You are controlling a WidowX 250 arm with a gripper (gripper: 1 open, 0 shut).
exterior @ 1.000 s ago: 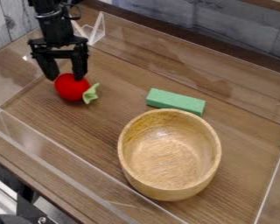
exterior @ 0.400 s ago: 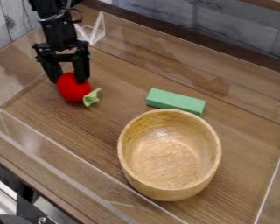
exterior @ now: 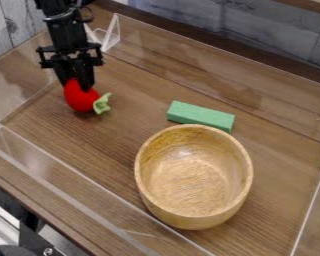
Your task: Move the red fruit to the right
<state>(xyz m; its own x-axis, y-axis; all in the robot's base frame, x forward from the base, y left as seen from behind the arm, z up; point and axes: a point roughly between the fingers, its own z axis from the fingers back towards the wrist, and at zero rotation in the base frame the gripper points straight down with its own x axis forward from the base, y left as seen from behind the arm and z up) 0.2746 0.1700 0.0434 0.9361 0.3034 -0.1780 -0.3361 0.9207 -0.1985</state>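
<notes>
My fingers (exterior: 73, 77) are clenched on the red fruit (exterior: 80, 97) — I have it from above, near the far left part of the tabletop (exterior: 116, 165) as the camera sees it. Its pale green leafy end (exterior: 100, 103) points toward the right side of the view. Well apart from my grip, farther right, lies the flat green block (exterior: 202, 117), and just beside it, on the camera's side, sits the round wooden bowl (exterior: 192, 177) — its open top facing up.
</notes>
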